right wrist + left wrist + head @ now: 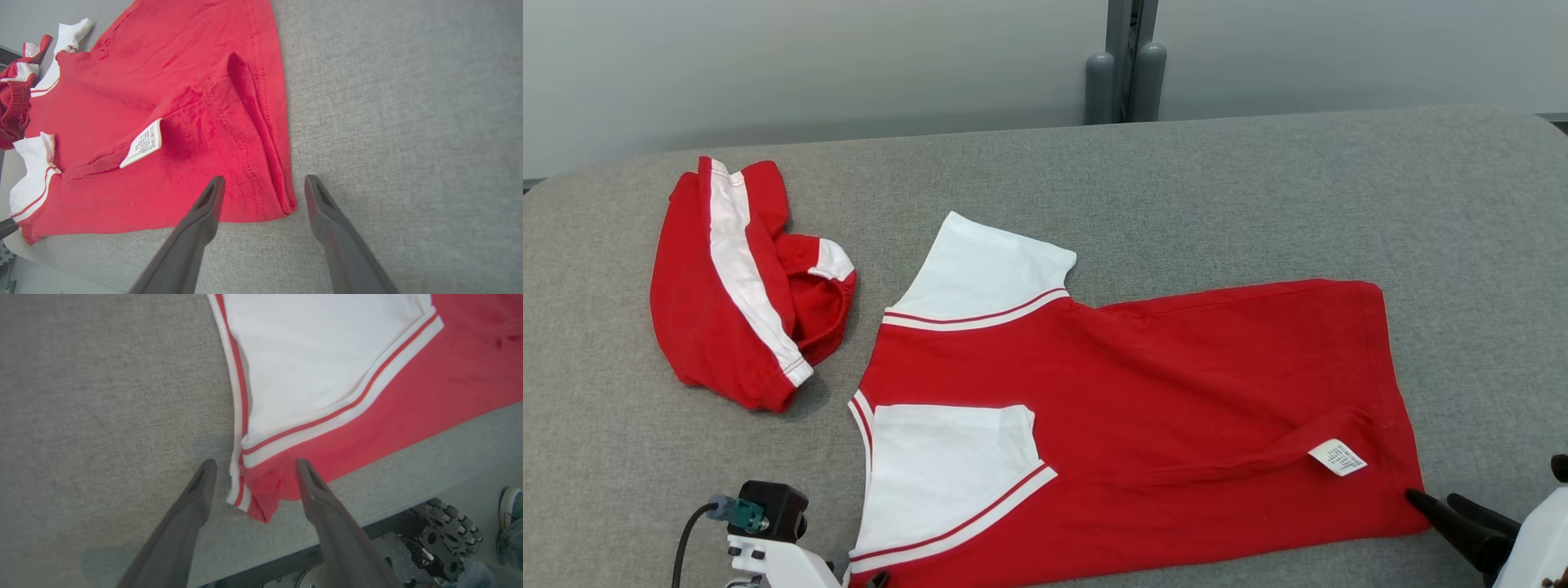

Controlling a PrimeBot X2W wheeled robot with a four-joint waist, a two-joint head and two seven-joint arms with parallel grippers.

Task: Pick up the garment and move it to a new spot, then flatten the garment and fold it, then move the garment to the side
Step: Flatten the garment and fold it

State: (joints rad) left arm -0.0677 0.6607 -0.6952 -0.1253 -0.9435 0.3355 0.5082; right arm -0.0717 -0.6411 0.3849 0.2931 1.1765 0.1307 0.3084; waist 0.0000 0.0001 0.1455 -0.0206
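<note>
Shirt point(1143, 408), red with white sleeves, lies spread on the grey table point(1176, 180) along the table's near edge, neck end toward the table's left, hem toward its right. Left gripper point(255, 465): fingers spread wide, nothing pinched; the neck-side corner of the shirt, with its red and white trim, lies on the table between the two tips. Right gripper point(265, 181): fingers likewise spread and empty; the hem corner sits between the tips, nearer the right-hand finger in that view. From the head view I get the right fingers just beside that same corner, close to the table's near edge. The right wrist view adds a raised fold running along the hem and a white label point(143, 143) lying by a crease. The head view adds crumpled red shorts point(743, 286) with a white stripe, apart from the shirt, toward the table's far left. The left wrist view adds, below the table's near edge, the robot's wheeled base point(445, 535) and a person's shoe point(510, 506).
</note>
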